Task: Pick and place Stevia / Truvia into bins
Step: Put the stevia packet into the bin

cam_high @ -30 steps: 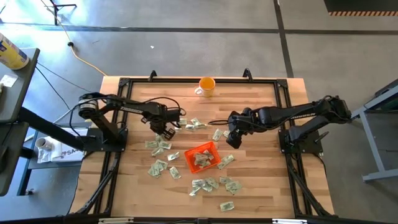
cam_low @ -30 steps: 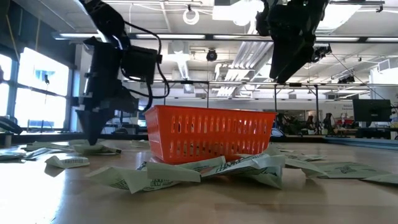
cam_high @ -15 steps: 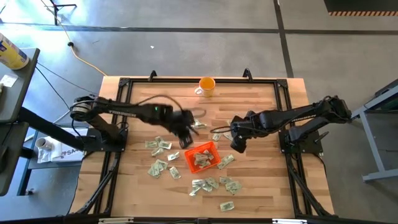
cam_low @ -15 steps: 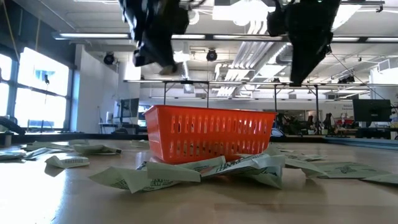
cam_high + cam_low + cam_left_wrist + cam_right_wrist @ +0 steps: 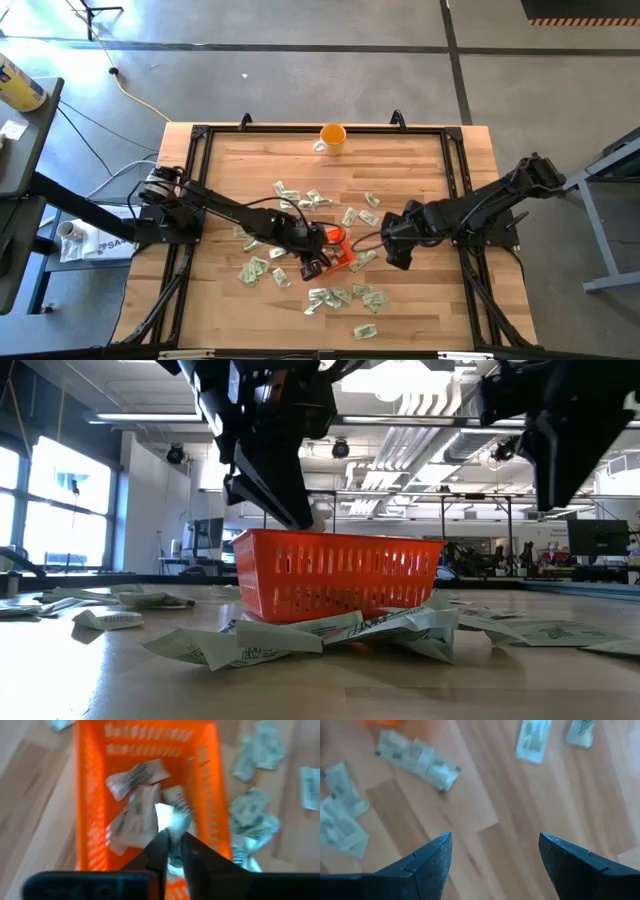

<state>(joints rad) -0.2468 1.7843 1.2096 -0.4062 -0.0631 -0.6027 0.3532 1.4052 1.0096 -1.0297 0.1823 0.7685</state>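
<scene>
The orange tray point(image 5: 341, 249) sits at mid-table with several pale green and white sachets point(image 5: 132, 815) inside; it also shows in the low view point(image 5: 340, 575). More sachets point(image 5: 342, 296) lie flat and scattered around it on the wood. My left gripper point(image 5: 171, 836) hovers over the tray point(image 5: 82, 795), shut on one sachet; the high view places it at the tray's near-left side point(image 5: 312, 264). My right gripper point(image 5: 495, 845) is open and empty, above bare wood just right of the tray point(image 5: 396, 258), with loose sachets point(image 5: 417, 760) ahead of it. My left gripper pinches one sachet by its end point(image 5: 168, 821) between its two fingertips point(image 5: 159, 842), coming from above and pointing down. The sachet is lifted clear and hangs over the inside of the tray, above the sachets lying there.
An orange mug with a white handle point(image 5: 331, 137) stands near the table's far edge. A black frame point(image 5: 190, 180) runs along the table's sides. Sachets cluster left of the tray point(image 5: 256, 268) and near the table's near edge point(image 5: 364, 331); bare wood shows toward the far right.
My left gripper has risen from the sachets left of the tray and swung toward the table's right and near edge, ending over the tray with a sachet in its fingertips. My right gripper has moved toward the near edge and slightly right, away from the sachets beyond the tray.
</scene>
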